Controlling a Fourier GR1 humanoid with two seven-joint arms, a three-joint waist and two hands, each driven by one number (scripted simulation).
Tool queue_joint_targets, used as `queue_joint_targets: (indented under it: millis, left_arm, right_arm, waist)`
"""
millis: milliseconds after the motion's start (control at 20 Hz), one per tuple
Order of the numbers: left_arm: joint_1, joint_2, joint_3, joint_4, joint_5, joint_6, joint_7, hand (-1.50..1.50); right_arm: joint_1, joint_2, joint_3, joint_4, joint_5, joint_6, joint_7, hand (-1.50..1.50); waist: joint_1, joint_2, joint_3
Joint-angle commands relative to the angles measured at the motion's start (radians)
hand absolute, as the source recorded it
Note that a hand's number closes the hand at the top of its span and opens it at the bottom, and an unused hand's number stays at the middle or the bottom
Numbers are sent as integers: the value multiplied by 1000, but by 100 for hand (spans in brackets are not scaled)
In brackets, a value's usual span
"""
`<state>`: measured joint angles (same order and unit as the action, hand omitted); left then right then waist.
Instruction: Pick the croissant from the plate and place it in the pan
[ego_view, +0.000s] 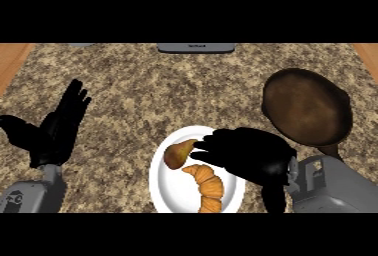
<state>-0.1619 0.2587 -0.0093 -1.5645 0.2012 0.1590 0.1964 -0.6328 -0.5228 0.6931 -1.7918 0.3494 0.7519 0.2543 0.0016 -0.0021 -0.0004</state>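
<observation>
Right hand (247, 155) over the plate (164, 187), fingers curled but apparently holding nothing; croissant (207, 186) lies on the plate beside a pear (178, 153). Left hand (63, 125) rests open. Fingers should drop toward the croissant, avoiding the pear; pan (306, 107) waits right.

A golden-brown croissant (207, 187) is seen lying lengthwise on a white round plate (168, 187) at the lower centre of the frame, its visible tip pointing toward the upper left. A dark brown round pan (306, 106) is set at the upper right, its handle directed toward the lower right.
</observation>
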Motion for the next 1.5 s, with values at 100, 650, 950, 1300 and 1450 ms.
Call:
queue_joint_targets:
  millis: [100, 650, 950, 1300, 1450]
  left_arm:
    - [36, 48, 54, -39, 32, -51, 29, 0]
    - [6, -39, 30, 0, -35, -41, -3, 0]
    - [11, -53, 28, -51, -59, -19, 43, 0]
    - [56, -4, 105, -57, 4, -127, 29, 0]
    - [-22, -50, 82, 35, -57, -76, 2, 0]
  right_arm:
    - [66, -6, 17, -171, 118, 51, 100, -150]
    - [123, 275, 82, -67, 332, 90, 157, -150]
    - [94, 354, 60, 33, 408, 123, 173, -150]
    - [134, 315, 25, 102, 489, 66, 1, -150]
    - [157, 360, 68, 151, 558, 55, 11, -150]
  waist:
    - [-3, -2, 0]
    - [1, 2, 0]
    - [4, 2, 0]
    - [4, 2, 0]
    - [-1, 3, 0]
